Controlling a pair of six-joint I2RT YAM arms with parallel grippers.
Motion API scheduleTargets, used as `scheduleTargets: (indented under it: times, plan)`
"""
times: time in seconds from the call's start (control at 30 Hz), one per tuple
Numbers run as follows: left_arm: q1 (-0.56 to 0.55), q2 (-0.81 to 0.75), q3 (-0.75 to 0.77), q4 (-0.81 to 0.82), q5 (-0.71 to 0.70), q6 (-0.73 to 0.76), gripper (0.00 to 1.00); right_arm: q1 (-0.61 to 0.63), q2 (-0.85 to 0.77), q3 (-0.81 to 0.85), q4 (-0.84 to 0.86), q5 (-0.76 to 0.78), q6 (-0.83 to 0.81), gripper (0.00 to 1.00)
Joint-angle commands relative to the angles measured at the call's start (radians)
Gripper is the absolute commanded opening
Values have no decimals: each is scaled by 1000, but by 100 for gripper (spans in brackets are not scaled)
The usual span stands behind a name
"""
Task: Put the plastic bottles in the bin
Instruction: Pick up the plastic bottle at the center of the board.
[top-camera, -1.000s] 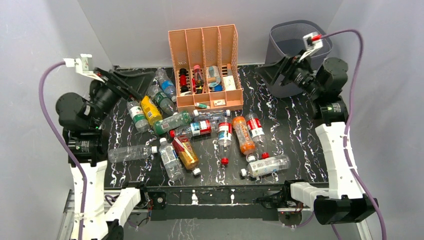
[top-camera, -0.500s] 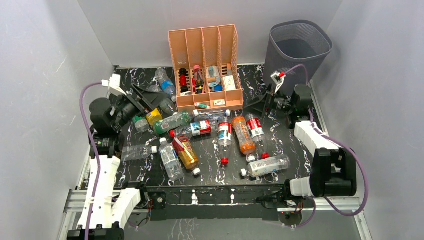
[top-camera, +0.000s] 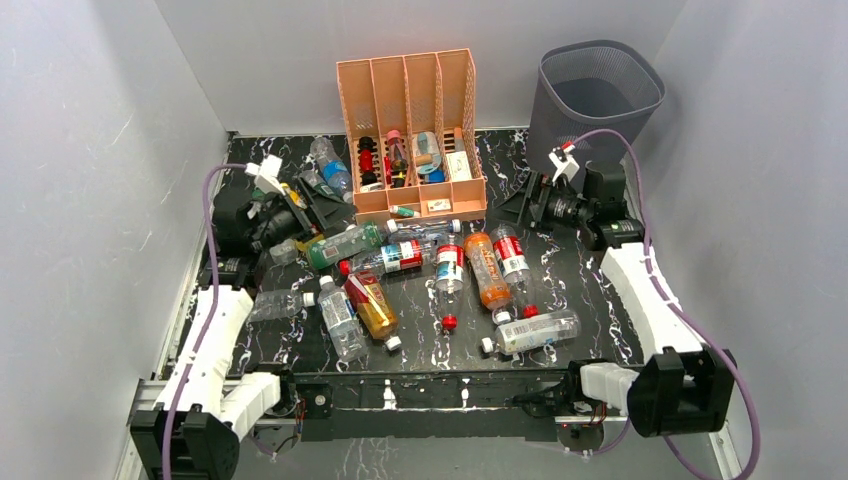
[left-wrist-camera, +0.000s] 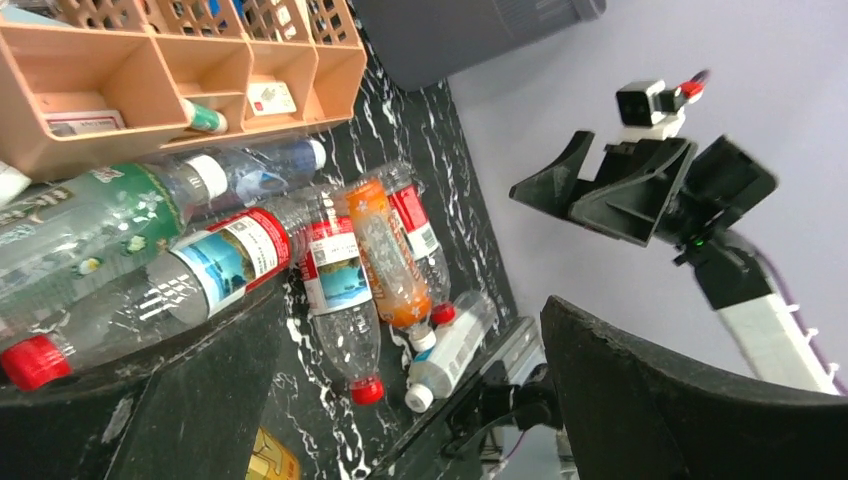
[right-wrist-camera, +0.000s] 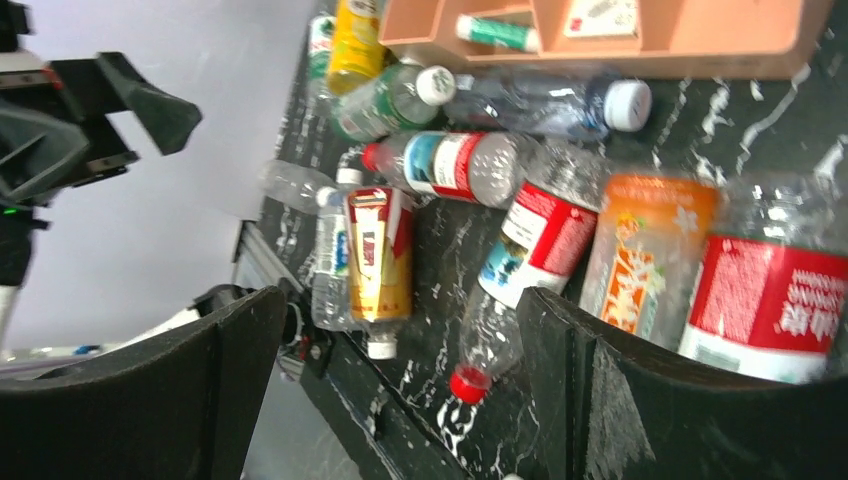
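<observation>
Left gripper (top-camera: 318, 203) gapes empty, bottles (top-camera: 450, 265) strewn just ahead of it, across to the right gripper (top-camera: 522, 208), likewise spread and empty; bin (top-camera: 560, 130) just behind that, no bottle visible inside, so seemingly everything remains

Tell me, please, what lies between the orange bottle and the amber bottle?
A clear bottle with a red-and-blue label and red cap lies between them, beside the orange bottle and apart from the amber bottle, as the top external view shows.

bin (left-wrist-camera: 450, 35) cut off at top edge | peach organizer (right-wrist-camera: 700, 45) cut off at top edge
</observation>
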Motion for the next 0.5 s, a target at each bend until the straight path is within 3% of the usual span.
scheduleTargets:
  times: [0.0, 0.13, 0.27, 0.47]
  plan:
    - [-177, -19, 24, -106, -115, 102, 98, 72, -81, 14, -195, 269, -97, 98]
    - [-421, 9, -17, -86, -296, 89, 98, 91, -115, -1, -235, 404, -104, 98]
    - [-656, 84, -38, -62, -507, 60, 98, 90, -119, -20, -239, 433, -88, 98]
    - [-823, 287, -60, 19, -625, -40, 97, 90, -135, -43, -227, 444, -81, 98]
